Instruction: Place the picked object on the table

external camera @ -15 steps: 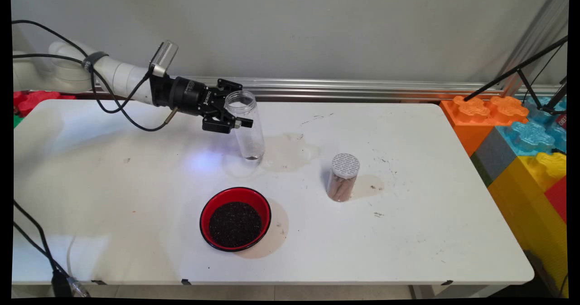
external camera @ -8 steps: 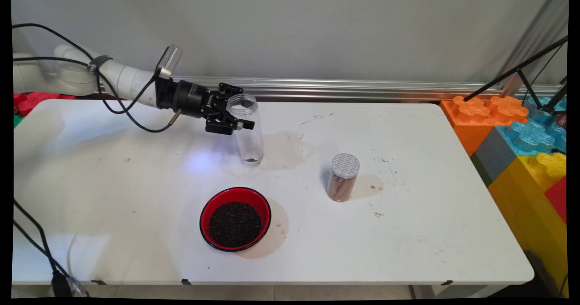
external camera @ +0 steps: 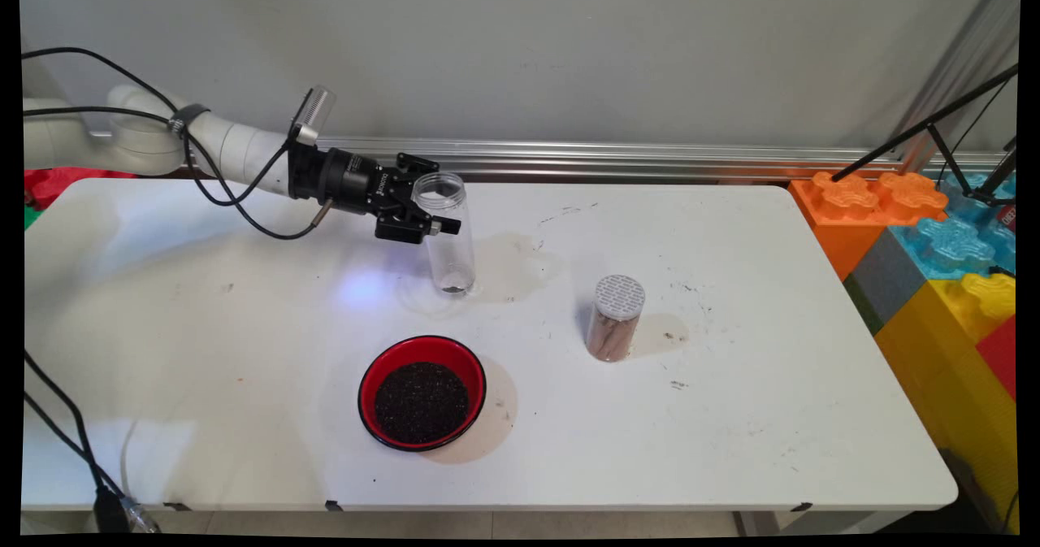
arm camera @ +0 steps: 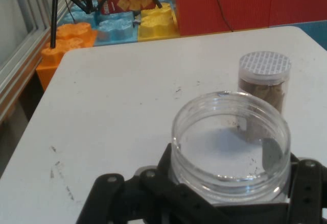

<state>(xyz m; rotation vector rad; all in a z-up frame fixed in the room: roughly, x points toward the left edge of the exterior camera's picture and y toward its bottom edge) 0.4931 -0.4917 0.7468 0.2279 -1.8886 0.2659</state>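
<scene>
The claw (external camera: 431,206) is clamped on a clear plastic jar (external camera: 447,234), its two black fingers (external camera: 443,225) pressing the jar's sides just below the open rim. The jar stands close to upright, long axis running up and down, mouth pointing upward and leaning only slightly; its base is at or just over the white worktop (external camera: 731,417), and I cannot tell whether it touches. A few dark specks lie at the bottom of the jar, which is otherwise see-through. In the hand view the jar's round open mouth (arm camera: 231,140) fills the space between the linkage arms, and the claw (arm camera: 230,183) sits around it. The jar is toward the worktop's far side, left of the middle. Nearer the camera and a little to the left stands a red bowl (external camera: 422,392) filled with dark grains. To the right, well apart from the jar, stands a small capped container (external camera: 617,317) with a white perforated lid and brown contents, upright. Coloured foam blocks (external camera: 942,238) are stacked beyond the worktop's right end.
</scene>
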